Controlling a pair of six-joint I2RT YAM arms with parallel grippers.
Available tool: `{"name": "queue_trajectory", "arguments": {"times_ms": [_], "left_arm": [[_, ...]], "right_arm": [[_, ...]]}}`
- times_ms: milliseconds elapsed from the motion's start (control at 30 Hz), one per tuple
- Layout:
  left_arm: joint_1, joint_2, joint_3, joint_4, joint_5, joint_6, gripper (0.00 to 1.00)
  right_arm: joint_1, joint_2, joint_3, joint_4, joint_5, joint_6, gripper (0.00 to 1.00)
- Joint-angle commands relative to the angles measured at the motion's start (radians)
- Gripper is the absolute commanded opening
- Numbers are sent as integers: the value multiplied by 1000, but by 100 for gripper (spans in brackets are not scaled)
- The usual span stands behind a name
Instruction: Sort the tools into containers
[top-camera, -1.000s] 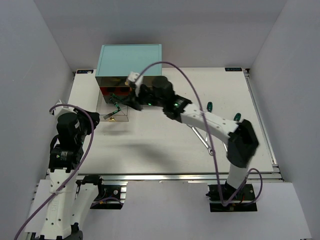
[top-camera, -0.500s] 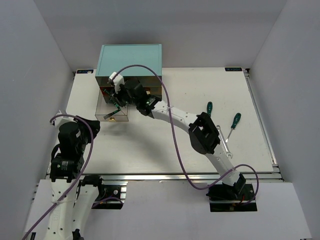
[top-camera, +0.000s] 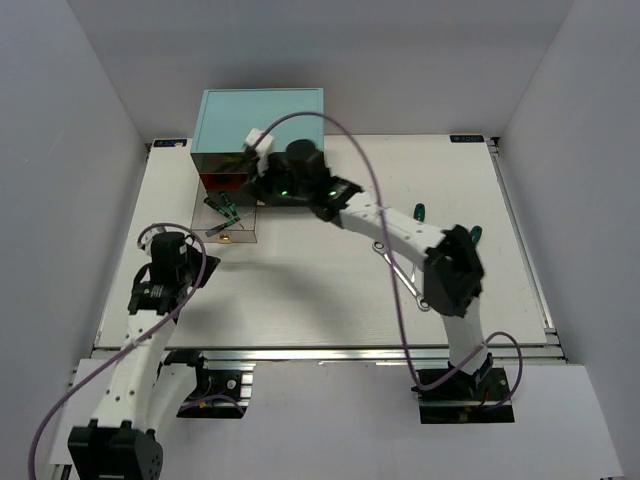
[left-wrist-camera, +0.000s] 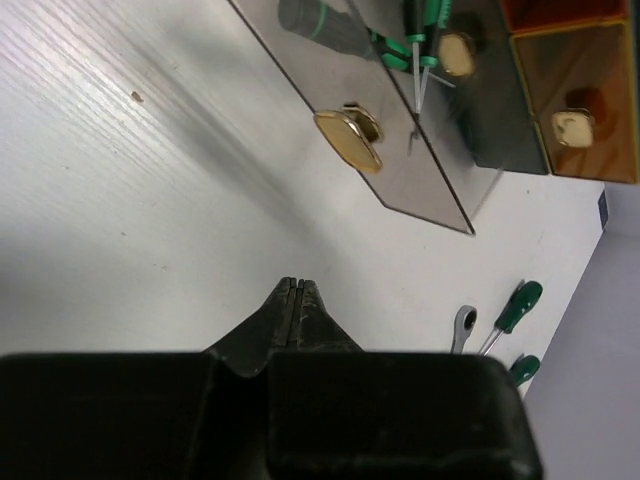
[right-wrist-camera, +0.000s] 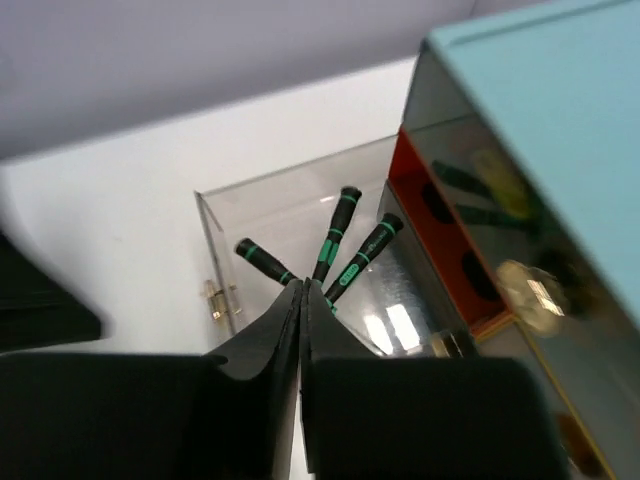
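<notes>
My right gripper (right-wrist-camera: 302, 290) hung over the pulled-out drawer (right-wrist-camera: 260, 205), jaws together and empty, probably because three screwdrivers (right-wrist-camera: 336, 232) already lay inside; my left gripper (left-wrist-camera: 293, 290) was moving down nearby, likewise closed.

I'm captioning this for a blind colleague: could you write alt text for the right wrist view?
The right gripper, shut, hangs over an open clear drawer holding three black-and-green screwdrivers fanned out side by side. At right stands the teal-topped cabinet, with a gold knob on its front.
</notes>
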Motion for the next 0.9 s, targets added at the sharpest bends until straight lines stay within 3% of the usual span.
{"name": "queue_trajectory", "arguments": {"times_ms": [0,167,367,600,767,867], "left_arm": [[0,102,-18,110,31,-69,0],[0,297,-19,216,31,-136,0],[0,535,89,337,20,-147,3],[0,727,262,409,23,-146,28],[0,834,362,418,30,-144,48],[0,911,421,424,31,-144,53]], "right_arm": [[-101,-252,-113,136,-216,23,0],[-223,-418,-330,132,-192,51,0],[-354,-604,-546,115,-157,6,0],[-457,-750,-751,92,-132,-5,0],[-489,-791,-808,85,-117,8,0],[-515,-800,-823,77,-113,11,0]]}}
